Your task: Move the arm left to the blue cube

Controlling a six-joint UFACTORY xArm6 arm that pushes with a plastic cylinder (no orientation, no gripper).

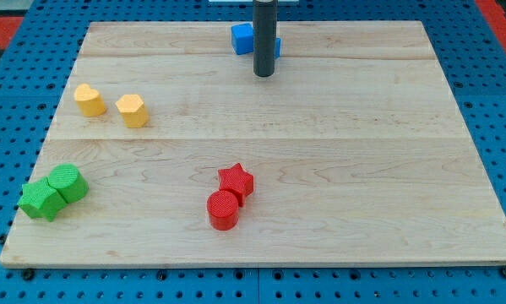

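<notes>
The blue cube (243, 39) lies near the view's top, just left of centre, partly hidden behind my dark rod. My tip (263, 74) rests on the wooden board (362, 152) just below and to the right of the blue cube, very close to it. Whether the rod touches the cube I cannot tell.
Two yellow blocks (89, 100) (132, 111) lie at the view's left. A green cylinder (68, 182) and a green block (40, 201) touch at the bottom left. A red star (236, 180) and a red cylinder (223, 209) touch at bottom centre.
</notes>
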